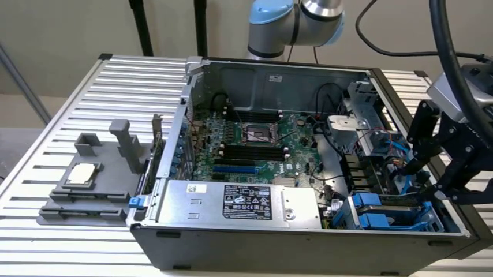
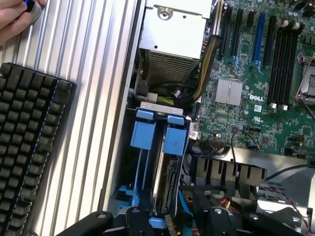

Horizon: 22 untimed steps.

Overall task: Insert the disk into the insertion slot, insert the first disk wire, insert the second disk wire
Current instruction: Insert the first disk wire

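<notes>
Exterior view: open PC case (image 1: pixel 308 254) on slatted bench (image 1: pixel 115 86). Arm reaches in over case corner at exterior view's right. Fingers (image 1: pixel 419 144) spread wide, holding nothing, hanging just above slot (image 1: pixel 389 214). Wrist view: disk (image 2: pixel 166 189) stands edge-on inside slot, its blue carrier tab (image 2: pixel 175 140) at slot mouth, second blue tab (image 2: pixel 143 129) beside it. Power supply (image 2: pixel 172 34) next to slot, motherboard (image 2: pixel 256 103) beyond. Keyboard (image 2: pixel 24 147) on bench outside case; hand (image 2: pixel 15 19) near it.
</notes>
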{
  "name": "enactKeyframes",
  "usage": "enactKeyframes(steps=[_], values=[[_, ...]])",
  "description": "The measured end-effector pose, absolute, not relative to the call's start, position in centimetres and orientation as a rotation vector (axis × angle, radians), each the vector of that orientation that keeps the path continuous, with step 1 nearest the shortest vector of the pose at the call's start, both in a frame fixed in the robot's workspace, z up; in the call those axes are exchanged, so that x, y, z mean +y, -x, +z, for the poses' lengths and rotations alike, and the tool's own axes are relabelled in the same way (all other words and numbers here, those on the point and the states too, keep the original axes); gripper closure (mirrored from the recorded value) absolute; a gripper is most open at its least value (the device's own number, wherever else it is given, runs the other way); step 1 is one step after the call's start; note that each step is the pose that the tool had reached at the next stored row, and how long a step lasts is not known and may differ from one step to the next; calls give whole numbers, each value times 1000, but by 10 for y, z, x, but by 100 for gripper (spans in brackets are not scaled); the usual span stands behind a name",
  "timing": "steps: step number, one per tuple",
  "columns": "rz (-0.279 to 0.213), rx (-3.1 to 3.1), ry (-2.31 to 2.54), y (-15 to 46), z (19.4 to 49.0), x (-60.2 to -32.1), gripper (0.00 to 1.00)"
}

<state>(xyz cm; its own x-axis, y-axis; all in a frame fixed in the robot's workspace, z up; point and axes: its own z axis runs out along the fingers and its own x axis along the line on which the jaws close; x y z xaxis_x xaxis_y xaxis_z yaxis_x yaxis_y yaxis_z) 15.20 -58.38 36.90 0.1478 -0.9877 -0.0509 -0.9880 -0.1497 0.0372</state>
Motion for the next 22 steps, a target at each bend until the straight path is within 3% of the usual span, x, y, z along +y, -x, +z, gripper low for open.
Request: enactKeyframes(steps=[17, 22], values=[[98, 2000, 2416, -152, 361, -586, 54], [98, 1987, 2427, -152, 378, -587, 54]])
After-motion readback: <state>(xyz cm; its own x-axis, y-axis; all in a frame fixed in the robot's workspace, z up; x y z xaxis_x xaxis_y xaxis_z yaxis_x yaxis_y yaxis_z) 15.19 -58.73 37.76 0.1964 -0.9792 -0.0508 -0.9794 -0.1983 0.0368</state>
